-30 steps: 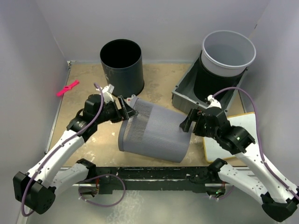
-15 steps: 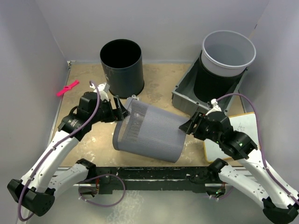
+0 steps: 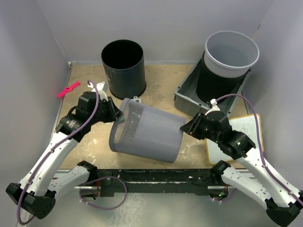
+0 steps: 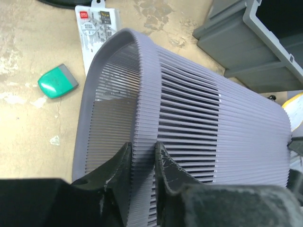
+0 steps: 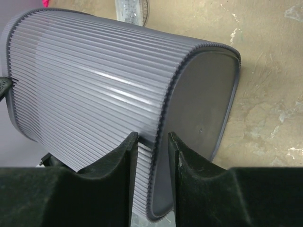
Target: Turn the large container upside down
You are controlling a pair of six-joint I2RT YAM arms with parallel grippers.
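The large container (image 3: 147,132) is a grey slatted bin lying on its side in the middle of the table, mouth to the left and flat base to the right. My left gripper (image 3: 118,116) is shut on its mouth rim, one finger inside and one outside. In the left wrist view the gripper (image 4: 142,146) pinches the ribbed rim of the container (image 4: 213,123). My right gripper (image 3: 184,128) holds the base end. In the right wrist view that gripper (image 5: 152,137) is closed over the bottom edge of the container (image 5: 94,71), one finger on the slats and one on the base.
A black round bin (image 3: 123,66) stands behind the container. A light grey bucket (image 3: 231,52) sits in a grey tray (image 3: 187,92) at the back right. A white board (image 3: 246,130) lies under the right arm. A green eraser (image 4: 57,81), a packaged card (image 4: 97,28) and a pink clip (image 3: 68,89) lie on the left.
Both grippers have closed from wide open onto the container's two ends. The container has shifted left with them.
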